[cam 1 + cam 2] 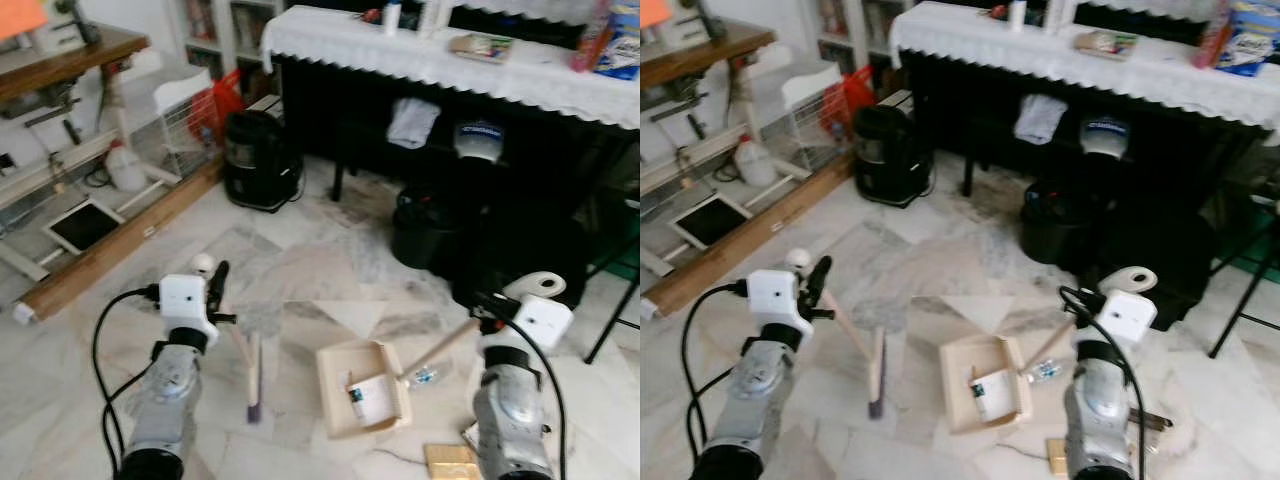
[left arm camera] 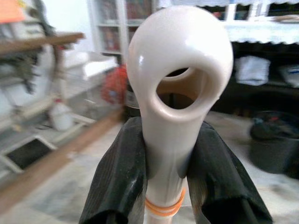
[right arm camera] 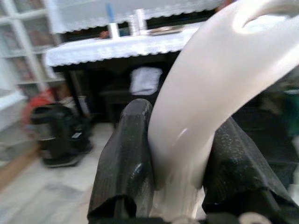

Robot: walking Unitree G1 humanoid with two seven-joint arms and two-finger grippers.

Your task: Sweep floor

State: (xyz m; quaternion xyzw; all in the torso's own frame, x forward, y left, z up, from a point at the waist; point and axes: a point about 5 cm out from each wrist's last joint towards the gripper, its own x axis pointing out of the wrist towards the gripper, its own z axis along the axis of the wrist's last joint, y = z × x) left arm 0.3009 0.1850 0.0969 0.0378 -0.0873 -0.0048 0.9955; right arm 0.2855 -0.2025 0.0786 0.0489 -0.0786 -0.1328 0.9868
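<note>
No text, brand, number or sign can be read. The cup in the dustpan carries a dark label patch, too blurred to read. The box at the right end of the cloth-covered table shows coloured printing, also unreadable. The book on the same table shows no legible title.

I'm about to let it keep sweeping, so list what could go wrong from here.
1. The small bottle lies beside the dustpan, not in it; a stroke may roll it away.
2. The cup in the dustpan could tip out if the right hand tilts the handle.
3. The left hand's broom may nudge the dustpan sideways.
</note>
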